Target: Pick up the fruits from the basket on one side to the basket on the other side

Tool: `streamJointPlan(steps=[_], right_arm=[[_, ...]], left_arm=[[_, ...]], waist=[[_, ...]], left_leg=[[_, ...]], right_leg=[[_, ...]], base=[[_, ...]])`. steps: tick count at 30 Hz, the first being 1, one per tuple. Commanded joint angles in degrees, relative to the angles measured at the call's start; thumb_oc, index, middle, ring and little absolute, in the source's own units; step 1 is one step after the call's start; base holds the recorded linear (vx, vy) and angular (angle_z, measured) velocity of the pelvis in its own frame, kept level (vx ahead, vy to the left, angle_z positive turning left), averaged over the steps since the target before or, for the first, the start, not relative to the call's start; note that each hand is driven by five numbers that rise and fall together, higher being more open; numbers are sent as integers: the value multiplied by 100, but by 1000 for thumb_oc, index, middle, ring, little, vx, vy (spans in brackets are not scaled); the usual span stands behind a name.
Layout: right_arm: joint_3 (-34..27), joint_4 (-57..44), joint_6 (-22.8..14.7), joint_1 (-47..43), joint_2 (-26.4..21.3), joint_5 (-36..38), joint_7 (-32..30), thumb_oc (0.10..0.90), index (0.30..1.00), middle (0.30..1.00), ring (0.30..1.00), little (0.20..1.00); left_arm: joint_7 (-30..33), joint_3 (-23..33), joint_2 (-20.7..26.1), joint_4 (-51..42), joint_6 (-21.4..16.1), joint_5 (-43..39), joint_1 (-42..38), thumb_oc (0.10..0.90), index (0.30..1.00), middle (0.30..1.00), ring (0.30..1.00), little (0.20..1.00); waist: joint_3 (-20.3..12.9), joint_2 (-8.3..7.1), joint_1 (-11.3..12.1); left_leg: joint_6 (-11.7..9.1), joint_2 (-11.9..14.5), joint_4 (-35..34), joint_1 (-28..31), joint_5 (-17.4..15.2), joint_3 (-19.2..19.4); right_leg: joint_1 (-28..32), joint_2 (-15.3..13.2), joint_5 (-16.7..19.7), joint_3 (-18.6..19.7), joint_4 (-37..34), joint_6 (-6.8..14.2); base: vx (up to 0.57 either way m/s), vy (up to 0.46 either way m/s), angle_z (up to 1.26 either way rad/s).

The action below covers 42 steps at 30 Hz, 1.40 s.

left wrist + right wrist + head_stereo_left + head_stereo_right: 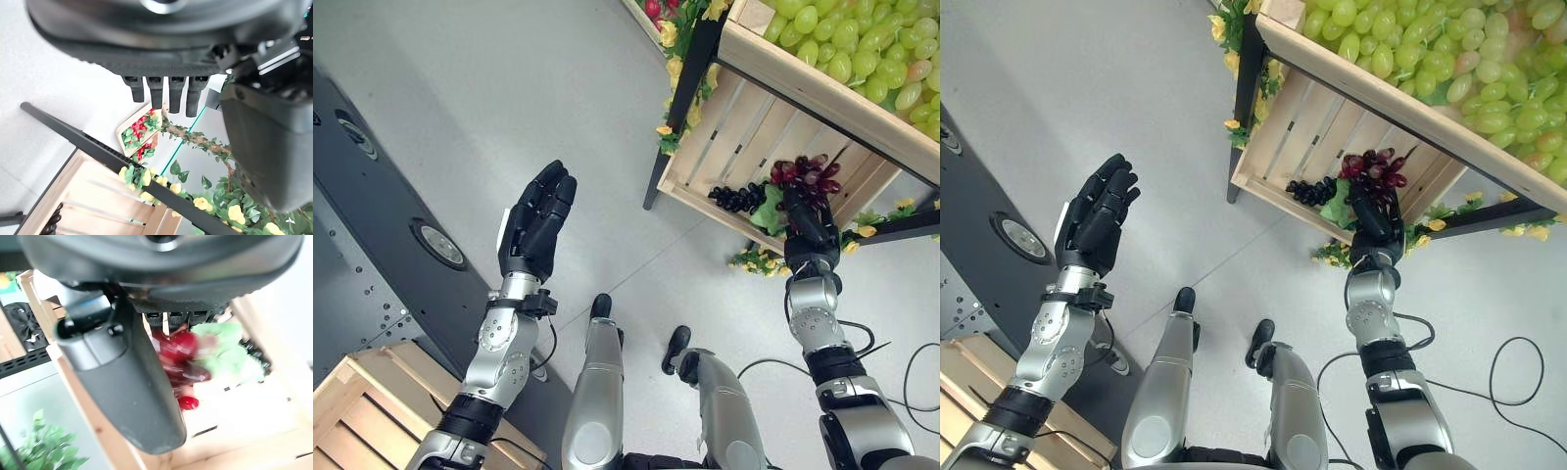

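A bunch of red grapes with a green leaf lies in a low wooden crate, next to a bunch of black grapes. My right hand reaches into that crate, its fingertips at the red grapes. In the right wrist view the red grapes sit between the straight thumb and the fingers, which are not closed round them. My left hand is raised over the floor, fingers straight, holding nothing.
An upper crate holds green grapes just above the low one. A black stand post with yellow flowers borders the crate. Another wooden crate sits at the lower left beside a dark platform.
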Motion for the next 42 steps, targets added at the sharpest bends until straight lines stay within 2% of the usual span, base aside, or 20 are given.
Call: streamJointPlan(steps=[1,6,13,18,20,21,24,26,27,28,29,30,31,34,35,36,37,39,41,42], right_arm=[[-582,-910,-870,-540,-607,-101,-224,800,900,900,900,900],[-509,-1052,-784,-662,-664,-400,-252,800,900,900,900,900],[-635,-1205,-1155,-836,-724,-371,-44,800,900,900,900,900],[-515,-1094,-826,-952,-754,-609,86,800,900,900,900,900],[-433,-1162,-356,-803,-713,-599,469,800,900,900,900,900],[-413,-1169,-305,-784,-716,-593,517,800,900,900,900,900],[-127,-1452,-34,-290,-464,-680,1306,800,900,900,900,900],[-69,-1583,-3,-149,-369,-710,1455,800,900,900,900,900],[44,-1785,145,162,-208,-852,1883,800,900,900,900,900],[55,-1797,129,189,-201,-852,1904,800,900,900,900,900],[135,-1999,342,509,-43,-864,2378,800,900,900,900,900],[150,-2037,378,582,-12,-859,2498,800,900,900,900,900],[135,-2253,601,1041,113,-730,2959,800,900,900,900,900],[235,-2625,763,1885,294,-696,3542,800,900,900,900,900],[278,-2672,788,1964,296,-713,3618,800,900,900,900,900],[455,-2841,896,2237,344,-624,3985,800,900,900,900,900],[518,-2892,892,2317,324,-587,4029,800,900,900,900,900],[647,-3036,1095,2593,343,-651,4493,800,900,900,900,900],[712,-3180,1133,2743,212,-642,4695,800,900,900,900,900],[705,-3207,1193,2812,221,-688,4829,800,900,900,900,900]], left_arm=[[-338,60,192,-596,-411,62,-391,800,900,900,900,900],[-297,15,114,-645,-486,111,-447,800,900,900,900,900],[-307,19,68,-680,-534,102,-542,800,900,900,900,900],[-226,-15,3,-669,-543,94,-663,800,900,900,900,900],[-261,49,0,-691,-568,98,-638,800,900,900,900,900],[-265,56,-2,-700,-575,99,-625,800,900,900,900,900],[-281,123,-88,-842,-676,232,-424,800,900,900,900,900],[-318,158,-130,-876,-696,281,-337,800,900,900,900,900],[-426,248,-189,-931,-713,345,-192,800,900,900,900,900],[-430,254,-190,-936,-722,354,-173,800,900,900,900,900],[-562,364,-217,-996,-704,318,17,800,900,900,900,900],[-593,381,-224,-1008,-726,321,70,800,900,900,900,900],[-884,521,-284,-1056,-618,274,309,800,900,900,900,900],[-1400,538,-491,-1087,-339,271,654,800,900,900,900,900],[-1428,519,-507,-1106,-320,286,682,800,900,900,900,900],[-1409,465,-497,-1188,-227,259,825,800,900,900,900,900],[-1432,458,-485,-1183,-203,252,862,800,900,900,900,900],[-1658,491,-433,-1200,50,177,991,800,900,900,900,900],[-1723,411,-417,-1213,21,266,1116,800,900,900,900,900],[-1701,366,-440,-1248,85,247,1171,800,900,900,900,900]], waist=[[-76,-57,-17],[-76,-35,-63],[-76,-49,-89],[-76,-55,-113],[-76,-98,-102],[-76,-104,-102],[-76,-185,-48],[-76,-209,-27],[-76,-241,18],[-76,-245,21],[-117,-256,61],[-138,-264,67],[-331,-242,42],[-605,-183,-75],[-629,-190,-74],[-724,-241,-26],[-773,-261,-23],[-979,-335,11],[-1128,-318,-3],[-1195,-300,-31]], left_leg=[[135,-311,-460,-2,126,697],[140,-284,-565,-19,152,777],[190,-296,-586,-64,135,843],[223,-276,-590,-25,129,941],[247,-247,-678,113,155,994],[251,-245,-694,134,160,1004],[287,-234,-914,541,227,1052],[298,-238,-995,696,240,1057],[308,-254,-1120,993,269,1061],[309,-257,-1140,1027,273,1065],[322,-292,-1283,1328,306,1067],[325,-300,-1332,1396,318,1079],[325,-251,-1533,1624,382,1394],[287,-72,-1832,2149,364,2326],[301,-69,-1847,2205,356,2347],[393,-161,-1874,2331,285,2128],[415,-154,-1880,2377,266,2152],[492,-235,-1962,2544,183,2078],[543,-316,-2148,2711,195,1957],[613,-366,-2254,2733,317,1925]], right_leg=[[356,278,667,-242,-566,-41],[408,316,669,-260,-757,-78],[453,338,693,-269,-908,-85],[544,331,693,-251,-991,-92],[708,306,691,-272,-1089,-81],[726,300,692,-275,-1099,-80],[1162,250,738,-290,-1344,-59],[1309,235,745,-290,-1416,-49],[1600,203,756,-288,-1526,-27],[1629,200,760,-285,-1542,-24],[1912,172,777,-270,-1659,5],[1971,165,786,-267,-1694,13],[2237,126,821,-335,-1855,63],[2763,-42,822,-628,-2058,197],[2810,-69,829,-651,-2082,209],[2898,-144,876,-573,-2110,321],[2952,-179,905,-589,-2167,365],[3146,-304,1047,-599,-2414,552],[3133,-412,1058,-565,-2381,653],[3032,-472,1130,-574,-2332,648]], base=[[0,0,0],[-20,5,4],[-44,23,2],[-46,51,-1],[-28,54,-4],[-9,54,-6],[34,61,-1],[79,74,6],[80,82,3],[166,176,-1],[121,136,1],[281,236,7],[278,178,14],[368,210,67],[236,277,121],[147,213,77],[174,277,53],[108,247,16],[48,255,14],[1,183,7]])
